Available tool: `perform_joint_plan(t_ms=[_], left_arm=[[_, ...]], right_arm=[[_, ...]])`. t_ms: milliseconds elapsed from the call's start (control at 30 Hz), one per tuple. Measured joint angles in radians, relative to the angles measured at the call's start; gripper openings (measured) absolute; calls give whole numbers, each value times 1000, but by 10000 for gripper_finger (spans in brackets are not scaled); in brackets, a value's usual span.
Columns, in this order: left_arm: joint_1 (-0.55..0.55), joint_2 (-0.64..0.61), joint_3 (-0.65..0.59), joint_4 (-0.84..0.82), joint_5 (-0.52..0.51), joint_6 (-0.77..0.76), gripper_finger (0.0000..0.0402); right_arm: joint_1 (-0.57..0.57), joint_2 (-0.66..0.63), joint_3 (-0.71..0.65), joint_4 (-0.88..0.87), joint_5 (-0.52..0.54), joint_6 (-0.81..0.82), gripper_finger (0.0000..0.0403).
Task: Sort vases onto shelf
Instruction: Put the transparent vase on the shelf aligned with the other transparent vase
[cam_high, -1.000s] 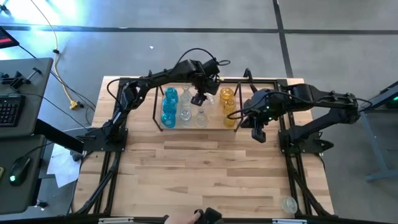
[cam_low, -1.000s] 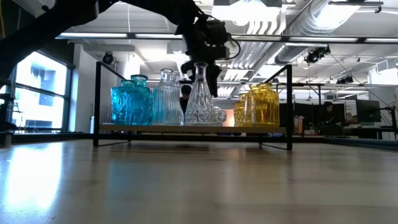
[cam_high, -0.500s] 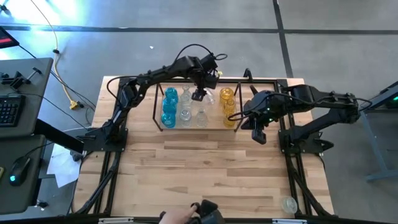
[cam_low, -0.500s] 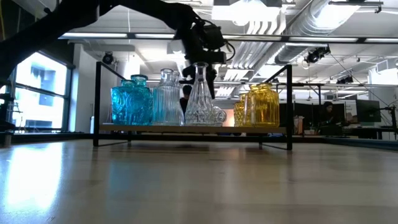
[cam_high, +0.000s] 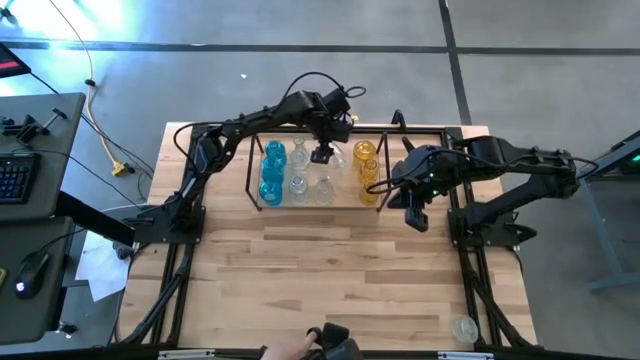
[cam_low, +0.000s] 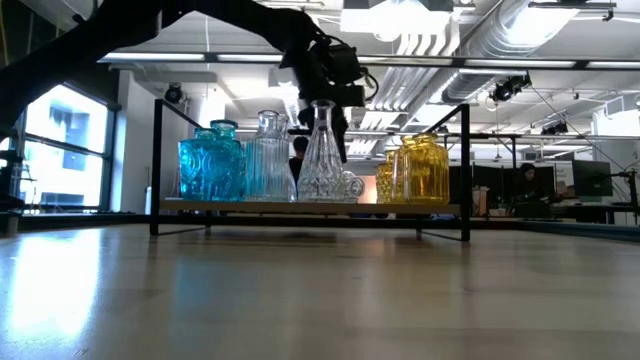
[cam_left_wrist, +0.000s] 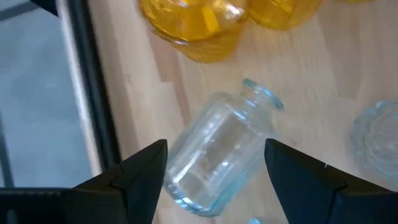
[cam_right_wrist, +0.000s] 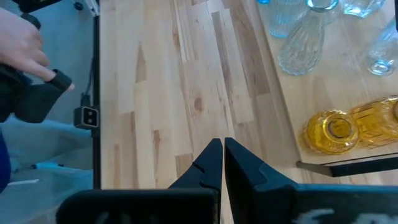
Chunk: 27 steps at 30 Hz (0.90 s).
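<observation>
The shelf (cam_high: 345, 198) stands at the table's far middle and holds blue vases (cam_high: 272, 170), clear vases (cam_high: 298, 172) and amber vases (cam_high: 367, 168). My left gripper (cam_high: 322, 154) hangs open over the shelf's far side. Its fingers stand on either side of a small clear vase (cam_left_wrist: 217, 149) without touching it. That vase rests on the shelf's wood floor beside the amber ones (cam_left_wrist: 199, 28), on its side. My right gripper (cam_high: 415, 218) is shut and hovers above the table, just right of the shelf.
A black frame (cam_high: 180, 190) edges the table. A person's hand with a dark device (cam_high: 320, 346) shows at the near edge, seen too in the right wrist view (cam_right_wrist: 28, 56). One clear glass piece (cam_high: 464, 327) sits at the near right corner. Bare wood lies in front of the shelf.
My left gripper has shifted a little toward the table's far edge over the shelf and has rolled slightly about its own line. The hand at the near edge has moved a little.
</observation>
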Motion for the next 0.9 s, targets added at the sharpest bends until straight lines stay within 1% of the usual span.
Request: perform_joint_plan(t_ms=[233,400,533,667,733,800,900], left_arm=[[-17,2,0,4,-38,-6,267],[-32,2,0,78,-69,1,267],[-48,2,0,113,-71,4,267],[-62,2,0,126,-94,116,267],[-67,2,0,133,-96,139,267],[-76,2,0,147,-101,128,267],[-89,1,0,144,-133,64,266]], right_arm=[[0,0,0,0,-18,-2,0],[0,0,0,0,-18,-9,0],[0,0,0,0,-18,-11,0],[13,0,0,0,-18,-8,0],[24,0,0,0,-17,-2,0],[35,0,0,0,-5,7,0],[54,-1,0,-1,19,19,0]])
